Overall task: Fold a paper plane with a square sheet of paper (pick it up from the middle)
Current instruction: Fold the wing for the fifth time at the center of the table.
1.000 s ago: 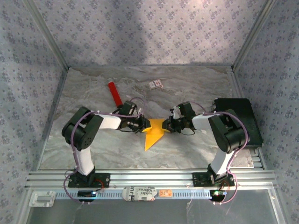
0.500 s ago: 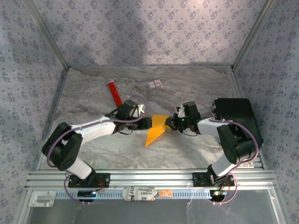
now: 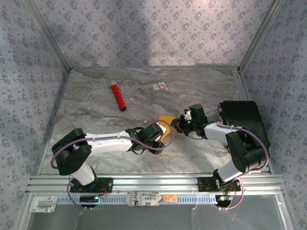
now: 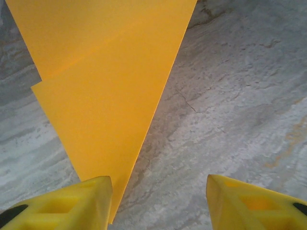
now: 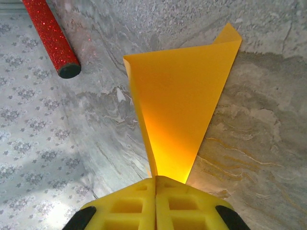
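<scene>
Centrally, the right gripper [image 5: 156, 178] pinches an edge of the folded orange-yellow paper [image 5: 177, 105], which fans out over the marble worktop [image 5: 254, 143]. The left gripper [image 4: 158, 203] stands spread at the paper's pointed tip, seemingly not touching it; a red glittery tube [image 3: 118, 97] lies well apart, toward the back

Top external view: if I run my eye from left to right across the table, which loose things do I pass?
red tube → orange paper → black box. The small white card lies over the paper's span, so I leave it out.
</scene>
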{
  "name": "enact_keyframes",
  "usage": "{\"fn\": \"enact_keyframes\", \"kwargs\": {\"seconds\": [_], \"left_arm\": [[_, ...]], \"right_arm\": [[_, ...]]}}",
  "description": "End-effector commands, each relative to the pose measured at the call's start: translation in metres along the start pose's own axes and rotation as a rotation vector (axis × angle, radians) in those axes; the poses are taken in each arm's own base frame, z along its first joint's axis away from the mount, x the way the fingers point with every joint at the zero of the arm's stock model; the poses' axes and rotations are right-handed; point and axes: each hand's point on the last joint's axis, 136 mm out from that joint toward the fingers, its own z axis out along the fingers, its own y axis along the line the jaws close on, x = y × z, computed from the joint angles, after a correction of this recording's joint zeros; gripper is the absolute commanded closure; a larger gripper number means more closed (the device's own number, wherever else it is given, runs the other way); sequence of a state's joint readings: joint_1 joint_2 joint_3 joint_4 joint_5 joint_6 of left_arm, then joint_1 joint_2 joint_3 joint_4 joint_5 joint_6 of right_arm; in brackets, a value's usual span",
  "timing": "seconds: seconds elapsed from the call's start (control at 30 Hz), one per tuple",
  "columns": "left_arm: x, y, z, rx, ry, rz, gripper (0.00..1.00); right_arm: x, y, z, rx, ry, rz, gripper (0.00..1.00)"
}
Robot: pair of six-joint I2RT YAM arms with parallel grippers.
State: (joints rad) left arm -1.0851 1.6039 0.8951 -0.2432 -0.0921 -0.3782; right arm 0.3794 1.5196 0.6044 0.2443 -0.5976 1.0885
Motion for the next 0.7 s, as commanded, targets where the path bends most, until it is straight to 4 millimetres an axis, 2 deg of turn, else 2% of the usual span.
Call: {"fn": "enact_keyframes", "kwargs": {"seconds": [0.0,0.3,0.67], "left_arm": [[-0.008,0.007,0.002,-0.099,-0.007,0.070,0.48],[-0.009,0.015,0.011,-0.201,0.003,0.091,0.58],[-0.005,0.021,0.017,-0.242,0.019,0.092,0.70]], "right_arm": [[-0.003,0.005,-0.005,-0.008,-0.024,0.017,0.92],[-0.002,0.005,-0.005,-0.004,-0.031,0.019,0.92],[-0.002,0.008,-0.004,-0.009,-0.029,0.013,0.92]]}}
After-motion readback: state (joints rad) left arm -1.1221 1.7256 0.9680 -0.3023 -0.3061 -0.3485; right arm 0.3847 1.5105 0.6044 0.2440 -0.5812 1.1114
